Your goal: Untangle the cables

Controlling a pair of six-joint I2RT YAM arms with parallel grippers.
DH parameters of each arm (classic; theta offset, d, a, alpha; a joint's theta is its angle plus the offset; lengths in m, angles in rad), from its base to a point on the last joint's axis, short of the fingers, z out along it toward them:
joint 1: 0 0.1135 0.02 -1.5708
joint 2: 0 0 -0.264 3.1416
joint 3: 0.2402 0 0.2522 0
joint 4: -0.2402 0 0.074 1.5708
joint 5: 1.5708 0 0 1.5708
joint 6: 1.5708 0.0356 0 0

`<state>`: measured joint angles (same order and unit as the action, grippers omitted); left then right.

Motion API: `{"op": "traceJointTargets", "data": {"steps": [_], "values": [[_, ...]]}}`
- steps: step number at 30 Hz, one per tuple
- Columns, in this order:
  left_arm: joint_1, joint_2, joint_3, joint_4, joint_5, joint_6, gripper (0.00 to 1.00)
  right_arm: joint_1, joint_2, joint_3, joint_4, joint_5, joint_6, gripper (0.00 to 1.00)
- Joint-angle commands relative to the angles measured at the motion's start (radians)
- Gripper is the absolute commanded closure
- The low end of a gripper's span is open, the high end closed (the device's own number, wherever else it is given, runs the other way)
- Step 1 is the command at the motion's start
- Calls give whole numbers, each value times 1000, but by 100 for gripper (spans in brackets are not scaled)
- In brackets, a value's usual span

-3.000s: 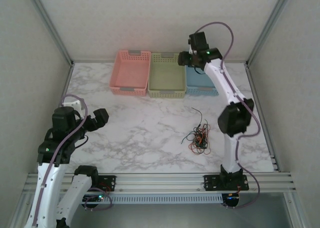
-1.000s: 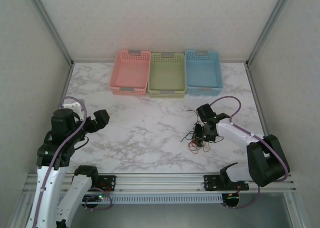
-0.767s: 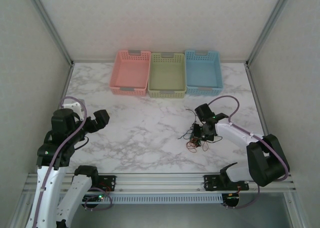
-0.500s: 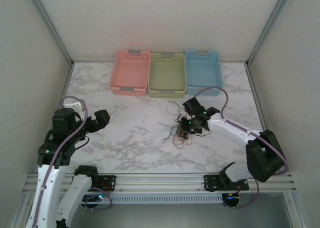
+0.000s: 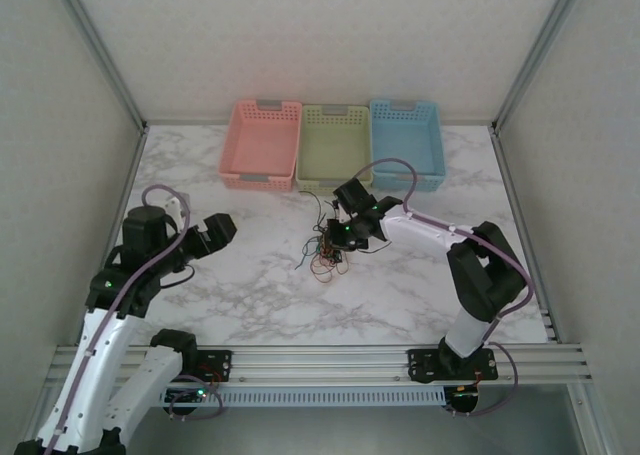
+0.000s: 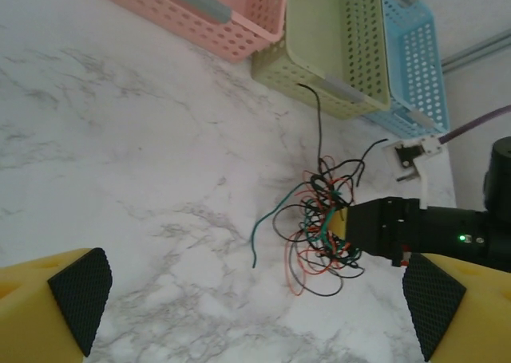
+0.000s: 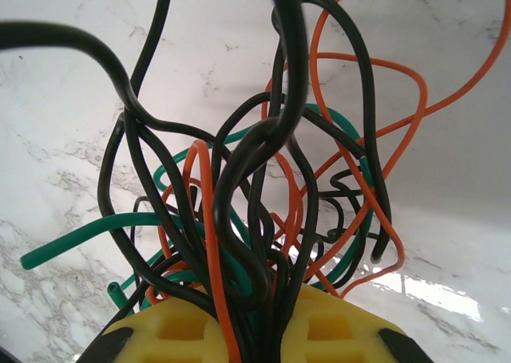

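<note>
My right claw (image 7: 254, 325) is clamped on the cables (image 7: 271, 140) — a light, springy, thin-wired snarl; my left claw (image 6: 255, 307), jaws apart, should pinch the loose green end (image 6: 256, 235).

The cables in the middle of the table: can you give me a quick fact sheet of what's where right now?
cables: one tangled bundle of black, green and orange wires, in front of the green basket
right gripper: shut on the cables, several strands pinched between its yellow fingers
left gripper: open, holding nothing, apart from the bundle
row at the far edge: pink basket, green basket, blue basket
loose ends: one black end points toward the green basket; one green end trails out sideways
</note>
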<state>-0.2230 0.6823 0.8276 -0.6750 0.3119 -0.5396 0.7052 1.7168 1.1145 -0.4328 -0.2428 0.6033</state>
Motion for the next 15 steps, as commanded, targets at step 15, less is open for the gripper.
{"op": "traceJointTargets", "data": {"steps": [15], "values": [[-435,363,-238,408,-139,-143,14,9,8,10,27,-109,-48,66]]}}
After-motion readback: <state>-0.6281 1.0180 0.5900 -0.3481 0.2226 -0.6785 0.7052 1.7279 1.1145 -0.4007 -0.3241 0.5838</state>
